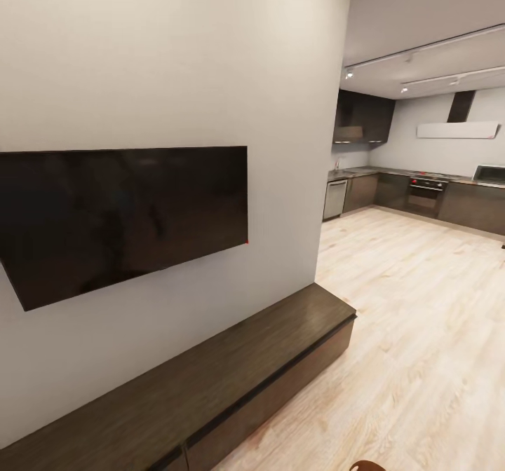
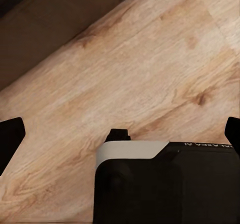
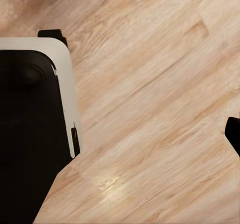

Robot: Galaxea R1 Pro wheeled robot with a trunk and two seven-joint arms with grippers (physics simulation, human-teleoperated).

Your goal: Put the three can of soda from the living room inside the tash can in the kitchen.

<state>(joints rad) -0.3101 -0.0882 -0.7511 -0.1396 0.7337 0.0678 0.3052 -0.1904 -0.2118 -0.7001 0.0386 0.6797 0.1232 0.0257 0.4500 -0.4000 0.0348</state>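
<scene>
The soda cans and the trash can are out of view. In the head view the living room's black wall-mounted TV (image 1: 119,219) hangs over the long low dark-wood cabinet (image 1: 210,387). Past the wall's corner, the kitchen (image 1: 421,190) opens at the back right. My left gripper (image 2: 120,139) is open over the light wood floor, its dark fingertips (image 2: 10,139) spread wide with nothing between them. My right gripper (image 3: 120,139) also looks open above the floor, with one fingertip (image 3: 233,134) at the picture's edge and nothing held.
The wood floor (image 1: 414,317) runs from beside the cabinet to the kitchen's dark cabinets, steel dishwasher (image 1: 335,199) and oven (image 1: 426,194). The wall's corner (image 1: 330,176) stands between the two rooms. My own black-and-white base (image 2: 150,184) shows under both wrists.
</scene>
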